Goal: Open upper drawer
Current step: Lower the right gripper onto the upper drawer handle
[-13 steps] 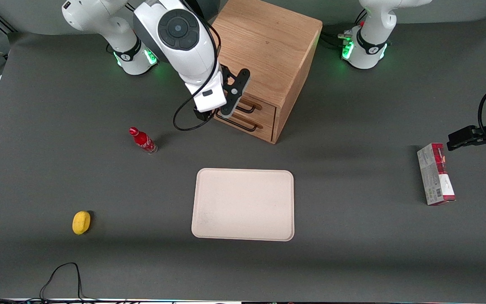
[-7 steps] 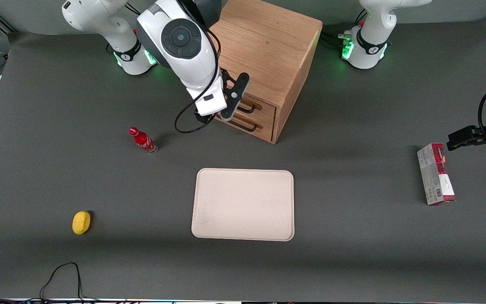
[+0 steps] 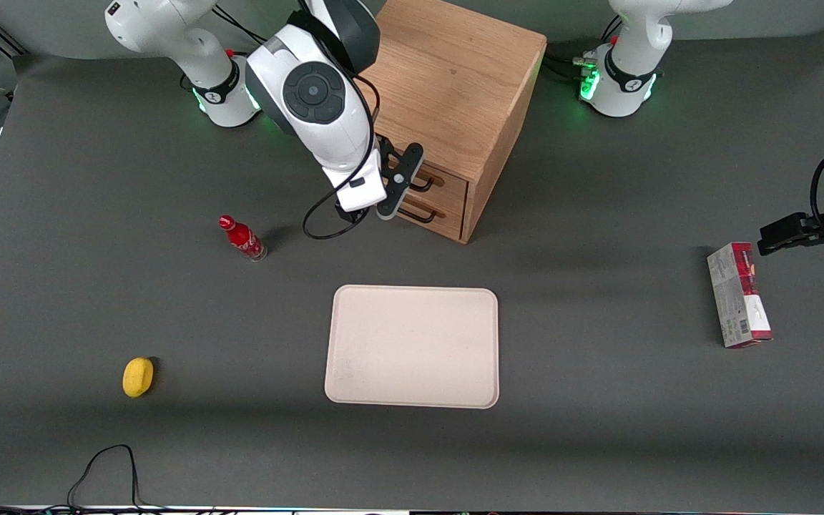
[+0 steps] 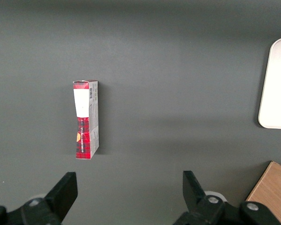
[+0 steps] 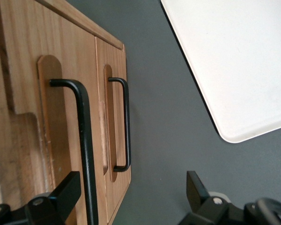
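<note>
The grey table (image 3: 598,429) is carrying everything here, and the gripper (image 3: 392,187) is hanging well above it, directly in front of the wooden cabinet (image 3: 455,79). In the right wrist view the gripper (image 5: 131,197) is showing its two black fingers (image 5: 65,192) spread wide apart, with nothing clamped between them.

The cabinet is standing farther from the front camera than the gripper, with its two drawer fronts facing the fingers. The upper drawer (image 3: 444,179) is sitting flush in the cabinet, fully closed, just beside the gripper and level with it. Its black wire handle (image 5: 86,140) is running past one finger, passing into the gap between the two; whether metal is touching the finger I cannot tell. The lower drawer (image 3: 440,212) is lying just beneath, its own handle (image 5: 124,124) close to the gripper too.

The cream tray (image 3: 412,347) is lying flat, nearer to the front camera than the gripper and well apart from it. The red and white carton (image 3: 739,295) is resting far off toward the parked arm's end of the table. The small red bottle (image 3: 242,238) is standing near the gripper, toward the working arm's end. The yellow fruit (image 3: 137,376) is sitting much nearer the front camera, well apart from the gripper.
</note>
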Motion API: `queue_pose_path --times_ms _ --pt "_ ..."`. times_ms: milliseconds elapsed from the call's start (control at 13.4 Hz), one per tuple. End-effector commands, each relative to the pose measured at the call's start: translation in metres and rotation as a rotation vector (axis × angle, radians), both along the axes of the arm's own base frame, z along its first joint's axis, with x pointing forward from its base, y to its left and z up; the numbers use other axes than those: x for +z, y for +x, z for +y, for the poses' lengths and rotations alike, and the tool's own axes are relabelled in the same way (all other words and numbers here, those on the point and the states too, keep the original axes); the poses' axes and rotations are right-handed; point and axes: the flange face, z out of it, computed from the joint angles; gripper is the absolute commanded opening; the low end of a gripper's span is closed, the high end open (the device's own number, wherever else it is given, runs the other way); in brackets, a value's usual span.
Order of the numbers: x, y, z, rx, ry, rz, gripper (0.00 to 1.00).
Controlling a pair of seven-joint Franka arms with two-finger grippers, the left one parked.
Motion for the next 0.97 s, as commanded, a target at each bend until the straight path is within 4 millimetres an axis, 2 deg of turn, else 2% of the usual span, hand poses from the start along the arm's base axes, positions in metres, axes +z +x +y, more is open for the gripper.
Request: queue_pose_path --times_ms 0,749,898 --pt "-0.003 -0.008 -0.002 0.007 0.048 0.005 1.0" --pt "-0.032 -0.008 -0.003 0.045 0.059 -0.013 1.0" --pt "-0.029 -0.008 -0.004 0.055 0.063 -0.016 1.0"
